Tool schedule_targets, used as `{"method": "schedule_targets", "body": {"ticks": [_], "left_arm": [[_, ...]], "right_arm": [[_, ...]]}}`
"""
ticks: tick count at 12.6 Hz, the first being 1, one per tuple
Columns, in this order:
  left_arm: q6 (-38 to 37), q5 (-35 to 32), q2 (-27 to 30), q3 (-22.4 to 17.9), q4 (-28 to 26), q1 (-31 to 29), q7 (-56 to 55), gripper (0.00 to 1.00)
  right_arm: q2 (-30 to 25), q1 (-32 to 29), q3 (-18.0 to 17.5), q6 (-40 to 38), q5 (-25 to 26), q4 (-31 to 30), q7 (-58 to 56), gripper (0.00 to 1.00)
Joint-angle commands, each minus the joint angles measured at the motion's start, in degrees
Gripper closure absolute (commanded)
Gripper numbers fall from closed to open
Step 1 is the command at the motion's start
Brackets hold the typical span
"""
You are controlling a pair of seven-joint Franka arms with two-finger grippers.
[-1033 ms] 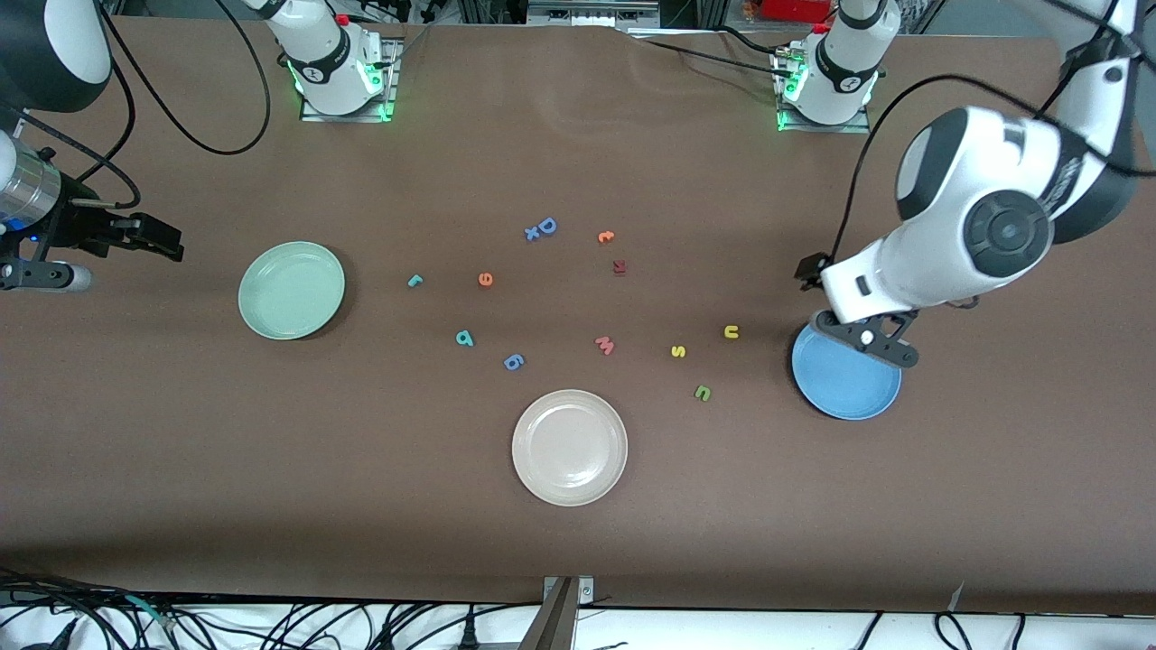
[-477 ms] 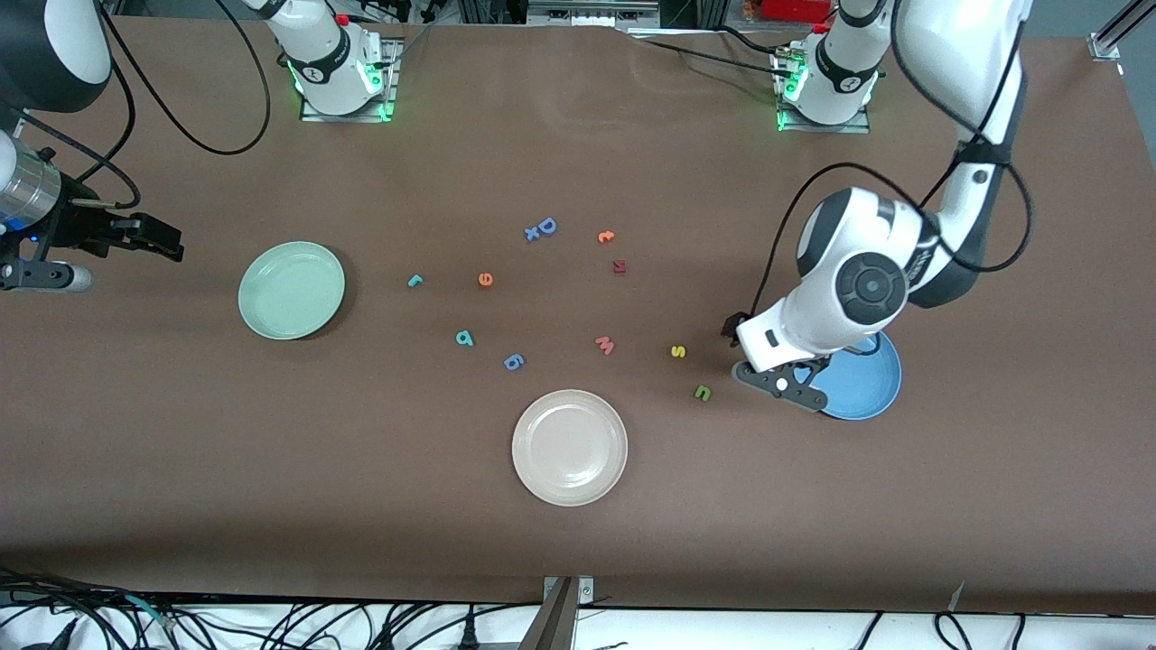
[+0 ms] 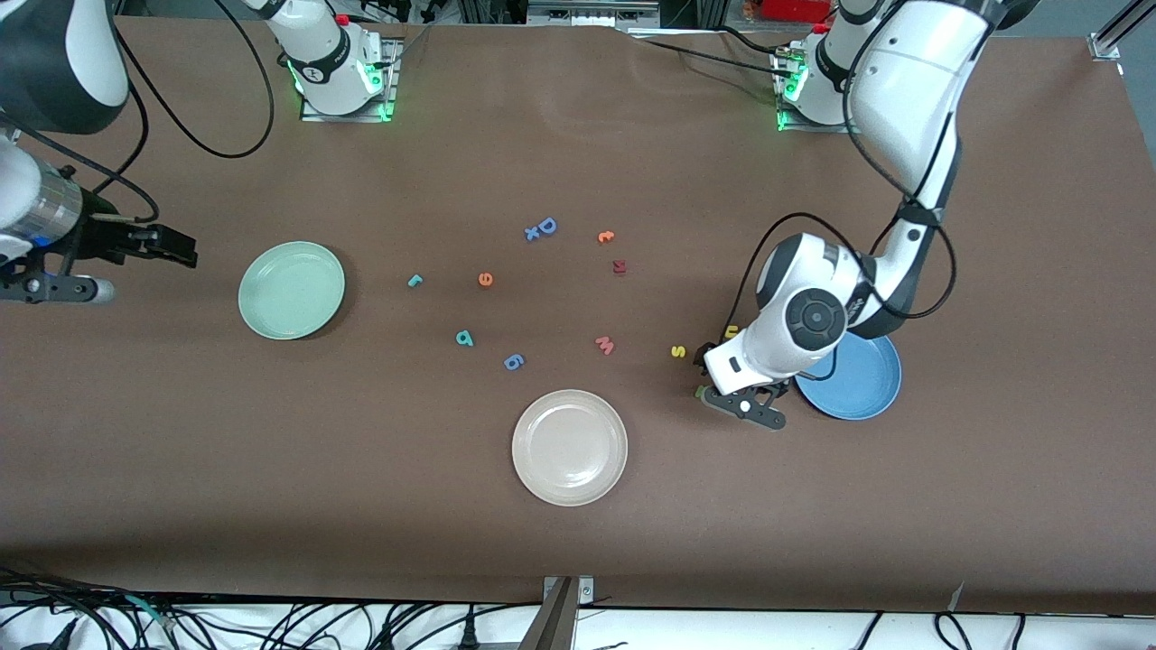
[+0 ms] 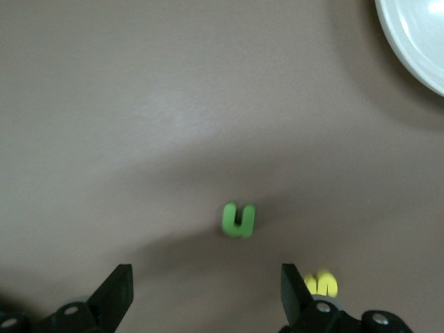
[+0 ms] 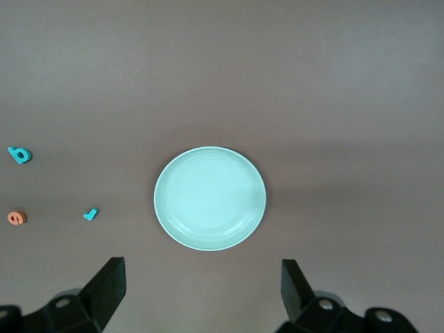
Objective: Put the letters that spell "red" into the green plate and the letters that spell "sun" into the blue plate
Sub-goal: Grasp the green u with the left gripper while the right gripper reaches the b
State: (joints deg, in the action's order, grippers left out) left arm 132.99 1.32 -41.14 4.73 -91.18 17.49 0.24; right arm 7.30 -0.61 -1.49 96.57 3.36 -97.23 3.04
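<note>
The green "u" lies on the table beside the blue plate. My left gripper hangs low just beside this letter, open and holding nothing. The yellow "s" lies close by, and the yellow "u" peeks out by the left arm. The teal "r", orange "e" and teal "d" lie mid-table. My right gripper waits open beside the green plate.
A beige plate sits nearest the front camera. A pink "w", a blue "6", a blue "D", a small orange letter and a dark red letter are scattered mid-table.
My left arm has swung from over the blue plate toward the table's middle and come down beside the green "u". The right gripper has edged slightly toward the green plate.
</note>
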Motion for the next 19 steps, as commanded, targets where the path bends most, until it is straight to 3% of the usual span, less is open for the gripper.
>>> {"method": "schedule_targets", "body": {"ticks": [1, 5, 8, 9, 10, 11, 16, 19], "left_arm": [[1.83, 0.61, -1.84, -0.51, 0.92, 1.05, -0.68, 0.08], [5.60, 0.00, -5.26, -0.60, 1.01, 2.63, -0.68, 0.14], [5.88, -3.86, -5.45, -0.69, 1.18, 2.19, -0.59, 0.26], [5.88, -3.96, -5.45, -0.69, 1.10, 2.19, -0.42, 0.43], [5.88, -3.96, -5.36, -0.60, 1.10, 2.19, -0.42, 0.72], [5.79, -3.87, -5.27, -0.60, 1.10, 2.28, -0.68, 0.81], [4.13, -3.26, -3.43, -0.51, 1.10, 1.76, -2.35, 0.85], [-3.15, -3.26, 0.86, -0.51, 1.80, 0.27, -1.56, 0.87]], "right_arm": [[2.62, 5.33, 0.26, 2.03, 0.77, -0.85, 7.65, 0.01], [8.33, 13.16, 0.17, 10.01, -0.11, -1.29, 12.15, 0.01], [13.07, 17.39, -0.09, 16.78, -2.56, -0.94, 13.04, 0.01], [15.61, 18.44, -0.18, 21.07, -2.57, -1.03, 13.04, 0.01], [18.51, 19.93, -0.27, 25.73, -2.66, -1.03, 13.04, 0.01], [20.71, 21.77, -0.27, 29.95, -2.66, -1.12, 13.04, 0.01], [27.14, 26.62, -0.27, 32.89, -2.57, -1.29, 12.34, 0.01], [29.43, 27.24, -0.27, 34.81, -2.57, -1.20, 12.52, 0.01]]}}
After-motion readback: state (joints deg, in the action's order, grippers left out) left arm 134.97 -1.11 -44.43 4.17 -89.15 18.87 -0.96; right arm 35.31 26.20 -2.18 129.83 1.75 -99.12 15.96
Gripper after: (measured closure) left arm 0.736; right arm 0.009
